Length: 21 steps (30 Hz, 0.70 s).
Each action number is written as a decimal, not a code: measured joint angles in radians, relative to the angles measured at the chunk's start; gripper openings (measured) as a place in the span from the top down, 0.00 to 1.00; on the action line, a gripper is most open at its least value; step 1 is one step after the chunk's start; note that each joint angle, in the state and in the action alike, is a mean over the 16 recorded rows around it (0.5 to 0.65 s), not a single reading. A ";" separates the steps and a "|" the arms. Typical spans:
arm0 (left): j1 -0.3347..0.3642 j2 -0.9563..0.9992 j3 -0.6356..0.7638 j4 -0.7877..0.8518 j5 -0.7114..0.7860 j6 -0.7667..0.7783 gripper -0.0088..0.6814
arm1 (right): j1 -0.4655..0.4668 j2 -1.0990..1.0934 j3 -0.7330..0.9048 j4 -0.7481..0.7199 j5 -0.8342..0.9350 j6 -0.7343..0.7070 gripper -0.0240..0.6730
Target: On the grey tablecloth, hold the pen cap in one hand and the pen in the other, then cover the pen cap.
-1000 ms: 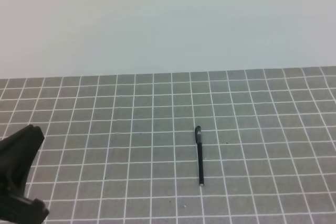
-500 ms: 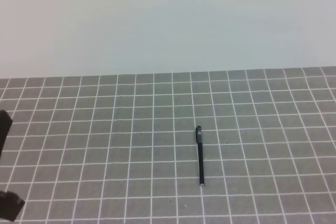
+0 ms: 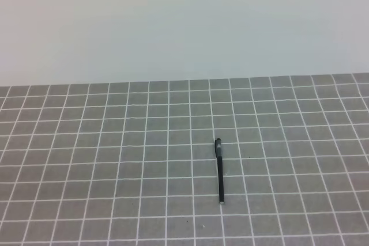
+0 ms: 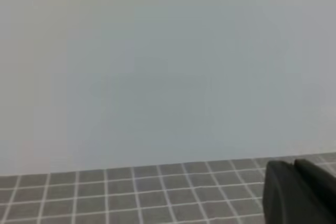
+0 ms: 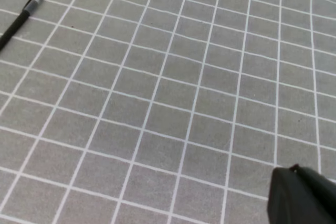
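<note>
Judging from the two wrist views, the left gripper [image 4: 299, 192] and the right gripper [image 5: 302, 195] are both closed together on nothing, far from the work. Farther out, the pen [image 3: 219, 178] lies flat on the grey tablecloth [image 3: 86, 159], the pen cap [image 3: 217, 147] seemingly already at its far end. Grasping so thin a thing could roll it away.

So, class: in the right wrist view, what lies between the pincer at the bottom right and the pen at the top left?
Only bare grey tablecloth lies between the right pincer and the pen.
</note>
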<state>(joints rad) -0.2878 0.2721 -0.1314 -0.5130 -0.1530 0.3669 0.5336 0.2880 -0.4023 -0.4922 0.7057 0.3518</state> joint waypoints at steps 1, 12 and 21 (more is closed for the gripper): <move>0.016 -0.016 0.009 0.019 0.016 -0.020 0.99 | 0.000 0.000 0.000 0.000 0.000 0.000 0.96; 0.116 -0.190 0.126 0.216 0.173 -0.207 0.99 | 0.000 0.000 0.000 0.000 -0.001 0.000 0.96; 0.121 -0.280 0.173 0.330 0.286 -0.309 0.99 | 0.000 0.000 0.000 -0.001 -0.002 0.000 0.96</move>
<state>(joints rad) -0.1665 -0.0078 0.0421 -0.1833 0.1325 0.0582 0.5336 0.2880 -0.4023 -0.4935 0.7039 0.3518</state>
